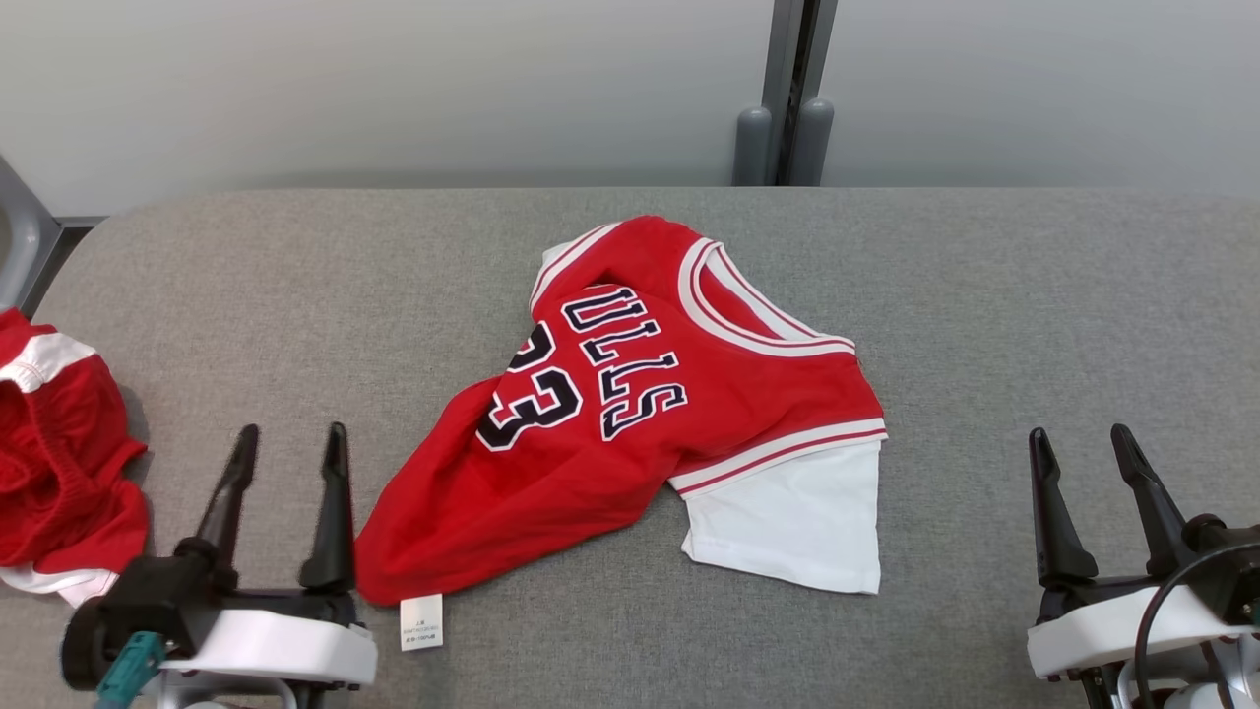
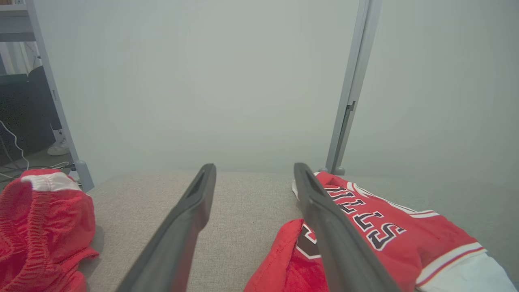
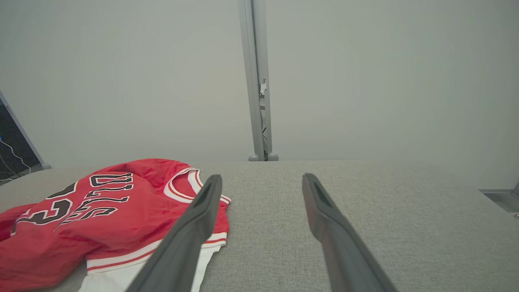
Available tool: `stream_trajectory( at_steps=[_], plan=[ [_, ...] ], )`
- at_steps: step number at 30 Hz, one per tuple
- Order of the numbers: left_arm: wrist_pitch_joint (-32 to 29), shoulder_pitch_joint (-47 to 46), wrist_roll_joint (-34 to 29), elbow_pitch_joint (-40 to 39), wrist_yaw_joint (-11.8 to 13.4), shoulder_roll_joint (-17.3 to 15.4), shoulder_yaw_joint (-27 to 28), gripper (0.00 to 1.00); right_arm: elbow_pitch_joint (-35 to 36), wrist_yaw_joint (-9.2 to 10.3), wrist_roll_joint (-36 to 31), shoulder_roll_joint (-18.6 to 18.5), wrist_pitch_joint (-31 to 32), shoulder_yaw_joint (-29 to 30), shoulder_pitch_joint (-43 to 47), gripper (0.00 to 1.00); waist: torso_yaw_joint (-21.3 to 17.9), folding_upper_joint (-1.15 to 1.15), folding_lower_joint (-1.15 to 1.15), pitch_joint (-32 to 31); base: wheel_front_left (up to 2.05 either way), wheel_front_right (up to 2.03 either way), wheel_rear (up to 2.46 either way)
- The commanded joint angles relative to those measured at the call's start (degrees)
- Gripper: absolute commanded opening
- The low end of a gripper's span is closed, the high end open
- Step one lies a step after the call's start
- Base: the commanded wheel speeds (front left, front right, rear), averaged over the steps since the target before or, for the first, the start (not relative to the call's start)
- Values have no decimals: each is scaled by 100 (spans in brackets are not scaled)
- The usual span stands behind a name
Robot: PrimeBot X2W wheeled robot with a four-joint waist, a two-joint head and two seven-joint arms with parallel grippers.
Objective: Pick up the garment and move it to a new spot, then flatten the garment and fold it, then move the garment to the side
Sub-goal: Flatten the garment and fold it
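As we looked down, our left gripper (image 1: 292,430) stood released, its two long dark fingers spread with nothing between them, and our right gripper (image 1: 1078,431) stood just as wide and empty. Between the two lay the small red jersey-style T-shirt (image 1: 630,414), rumpled on the grey fabric-covered table (image 1: 1034,295), chest lettering up. Its red hem sat just beside the left gripper's right-hand finger; whether it touched, we couldn't tell. Its white sleeve (image 1: 797,522) pointed toward the right gripper yet lay well apart from it. A white tag (image 1: 421,622) lay near the left gripper's base, and a crumpled red-and-white cloth (image 1: 59,463) sat off to that gripper's left.
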State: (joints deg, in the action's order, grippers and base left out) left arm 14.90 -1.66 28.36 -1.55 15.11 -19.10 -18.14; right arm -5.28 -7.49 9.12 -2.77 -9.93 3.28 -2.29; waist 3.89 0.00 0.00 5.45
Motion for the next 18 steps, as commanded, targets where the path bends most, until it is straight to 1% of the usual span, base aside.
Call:
stream_trajectory(
  at_steps=[1, 2, 3, 5, 11, 18],
  plan=[
    [26, -4, -16, -27, -45, -59, 109, 100, 0, -2, 13, -33, 26, 1, 46, 100, -26, 0, 0, -49, 0, 0, 0],
    [27, 57, 1, -33, -69, -78, 174, 100, 0, -2, 8, -32, 31, -12, 55, 100, -40, 0, 0, -76, 0, 0, 0],
    [26, 405, 39, -43, -164, -123, 456, 100, -26, -2, -16, -32, 58, -89, 167, 100, -120, 0, 0, -230, 0, 0, 0],
    [16, 816, 106, 30, -255, -175, 548, 100, -27, -2, 25, -33, 95, -144, 340, 100, -168, 0, 0, -382, 0, 0, 0],
    [-20, 924, 139, 85, -258, -215, 523, 100, 27, -2, 41, -32, 151, -174, 481, 100, -189, 0, 0, -414, 0, 0, 0],
    [-77, 825, 151, 110, -247, -242, 502, 100, 73, -2, 49, -32, 155, -139, 475, 100, -141, 0, 0, -388, 0, 0, 0]
  ],
)
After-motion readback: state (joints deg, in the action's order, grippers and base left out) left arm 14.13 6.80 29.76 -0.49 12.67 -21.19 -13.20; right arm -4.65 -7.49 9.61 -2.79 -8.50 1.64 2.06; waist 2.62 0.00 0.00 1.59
